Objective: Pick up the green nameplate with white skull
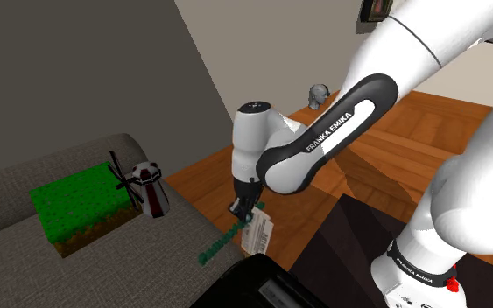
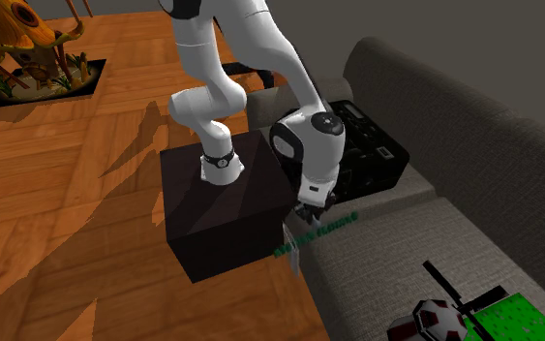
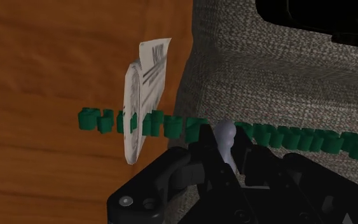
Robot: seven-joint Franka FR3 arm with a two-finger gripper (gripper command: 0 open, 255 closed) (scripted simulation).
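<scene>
Gripping the nameplate [image 3: 285, 137] by its skull [image 3: 226, 132] with clenched hand [image 3: 225, 151], seemingly mid-lift; next, raise steadily clear of the sofa [image 3: 266, 76].

nameplate [image 3: 292, 138] lettering unreadable; gripper [image 3: 226, 158] hides lower part of its skull [image 3: 227, 132]; black case [image 3: 323, 19] beyond nameplate cut off by frame edge.

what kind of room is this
Probably a living room: a grey fabric sofa, a wooden floor, and an orange ornamental figure standing on that floor.
</scene>
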